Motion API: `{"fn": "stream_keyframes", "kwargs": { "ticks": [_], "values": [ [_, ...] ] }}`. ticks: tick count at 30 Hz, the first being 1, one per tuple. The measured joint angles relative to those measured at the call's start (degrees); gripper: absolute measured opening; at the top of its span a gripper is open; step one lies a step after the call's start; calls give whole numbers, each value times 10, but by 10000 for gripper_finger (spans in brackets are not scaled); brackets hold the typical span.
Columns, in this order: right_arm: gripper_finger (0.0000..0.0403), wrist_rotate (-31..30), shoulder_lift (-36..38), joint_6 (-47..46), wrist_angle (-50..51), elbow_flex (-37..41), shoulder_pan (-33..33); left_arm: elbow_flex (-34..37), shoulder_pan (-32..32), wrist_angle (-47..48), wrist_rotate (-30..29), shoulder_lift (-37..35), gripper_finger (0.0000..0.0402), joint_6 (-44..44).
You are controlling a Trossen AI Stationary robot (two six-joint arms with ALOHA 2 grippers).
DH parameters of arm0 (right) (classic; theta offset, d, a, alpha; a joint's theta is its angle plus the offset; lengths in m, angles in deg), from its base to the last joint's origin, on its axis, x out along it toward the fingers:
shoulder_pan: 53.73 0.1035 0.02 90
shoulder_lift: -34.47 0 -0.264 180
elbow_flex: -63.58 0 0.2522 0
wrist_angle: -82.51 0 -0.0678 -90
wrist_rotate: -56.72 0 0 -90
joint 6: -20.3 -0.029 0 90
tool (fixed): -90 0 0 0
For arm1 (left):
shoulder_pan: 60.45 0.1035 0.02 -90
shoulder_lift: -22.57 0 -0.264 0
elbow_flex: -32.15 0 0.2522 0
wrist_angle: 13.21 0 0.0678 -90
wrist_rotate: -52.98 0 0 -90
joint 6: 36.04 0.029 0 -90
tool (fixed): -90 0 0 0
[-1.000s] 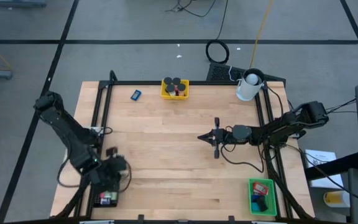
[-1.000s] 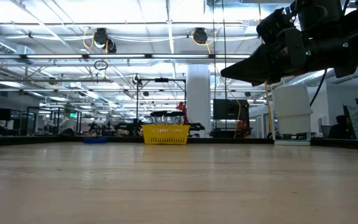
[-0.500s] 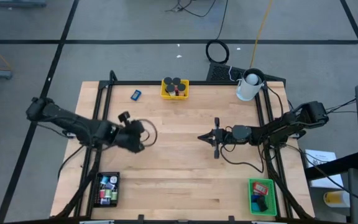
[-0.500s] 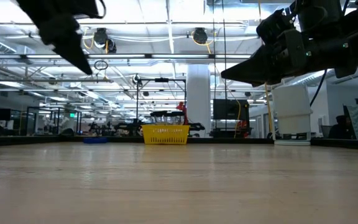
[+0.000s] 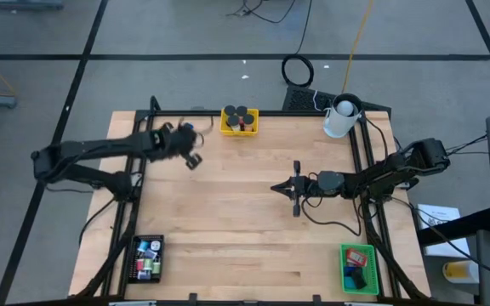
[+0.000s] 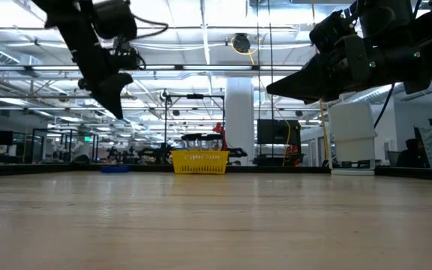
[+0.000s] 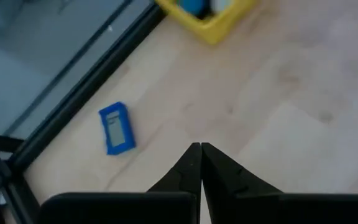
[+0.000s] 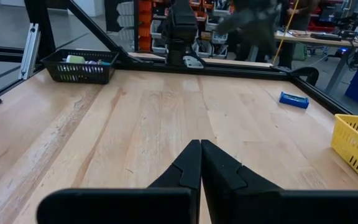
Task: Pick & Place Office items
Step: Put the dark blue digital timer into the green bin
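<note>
1. The left claw [image 5: 191, 161] hangs together and empty just beside the blue block [image 7: 116, 127], which lies flat on the desk [image 5: 245, 229] near the yellow tray [image 5: 239, 121]. It must part before descending, or the tips will likely shove the block toward the frame rail.
2. The right claw [image 5: 276, 187] waits together, mid-desk, well apart from the yellow tray.
3. The yellow tray holds black round caps [image 5: 235, 112]; the black tray [image 5: 145, 258] and green tray [image 5: 360, 268] each hold assorted small pieces.

overhead looking straight down, table-level looking across, two wrist views close over wood, all sharing yellow tray [image 5: 239, 121]
</note>
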Motion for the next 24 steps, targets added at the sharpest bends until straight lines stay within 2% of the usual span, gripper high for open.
{"fn": "stream_keyframes", "kwargs": {
  "ticks": [5,8,14,19,24],
  "values": [
    [1,0,0,0,-2,0,0,-1,147,-32,106,16,31,47],
    [1,0,0,2,-2,0,0,0,207,-19,129,44,65,41],
    [1,0,0,2,0,0,0,0,260,-59,121,110,152,73],
    [1,0,0,2,1,0,0,0,289,-105,142,158,222,88],
    [1,0,0,2,2,0,0,0,320,-125,142,186,273,98]
  ]
}}
